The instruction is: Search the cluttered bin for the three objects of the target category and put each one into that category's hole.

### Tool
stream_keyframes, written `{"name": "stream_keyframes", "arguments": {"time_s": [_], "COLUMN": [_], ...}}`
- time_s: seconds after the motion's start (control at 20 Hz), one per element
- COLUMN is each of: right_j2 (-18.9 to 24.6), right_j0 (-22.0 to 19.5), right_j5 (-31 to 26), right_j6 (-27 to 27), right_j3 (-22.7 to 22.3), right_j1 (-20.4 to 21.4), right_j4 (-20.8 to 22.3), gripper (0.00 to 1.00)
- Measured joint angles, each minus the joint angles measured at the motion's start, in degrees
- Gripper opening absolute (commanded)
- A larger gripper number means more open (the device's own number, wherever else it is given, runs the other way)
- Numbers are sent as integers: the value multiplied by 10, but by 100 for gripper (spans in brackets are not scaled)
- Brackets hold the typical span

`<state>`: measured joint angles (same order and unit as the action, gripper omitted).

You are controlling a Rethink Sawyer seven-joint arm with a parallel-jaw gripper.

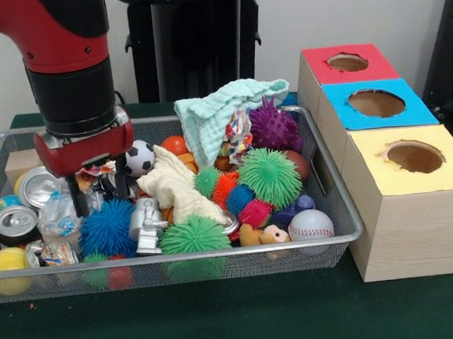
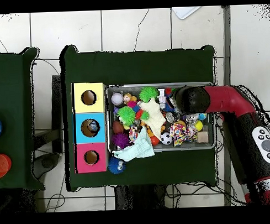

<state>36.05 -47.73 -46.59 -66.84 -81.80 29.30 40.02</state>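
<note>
From the front, the gripper (image 1: 99, 191) hangs with fingers spread above a crumpled clear bottle (image 1: 60, 218) at the wire bin's (image 1: 335, 200) left end. The red-topped hole (image 1: 348, 62) lies far right. Overhead, the arm (image 2: 225, 99) covers the bin's (image 2: 158, 85) right end; the hole (image 2: 91, 157) sits bottom-left.

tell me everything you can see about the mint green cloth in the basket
The cloth is pale mint green with a nubby, towel-like weave, bunched into a loose peaked heap. It sits at the far side of the wire basket in the front view, draped over its rim. A purple spiky ball presses against one side, and a patterned scrap peeks out beneath it. In the overhead view part of it spills outside the basket onto the green table cover.
</note>
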Motion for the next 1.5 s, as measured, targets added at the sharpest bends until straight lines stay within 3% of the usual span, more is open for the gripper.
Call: {"name": "stream_keyframes", "arguments": {"time_s": [0.7, 1.5], "right_j2": [-2, -45], "right_j0": [21, 29], "right_j5": [0, -30], "right_j6": [0, 0], "right_j3": [42, 67], "right_j1": [-3, -38], "right_j4": [51, 78], "gripper": [100, 100]}}
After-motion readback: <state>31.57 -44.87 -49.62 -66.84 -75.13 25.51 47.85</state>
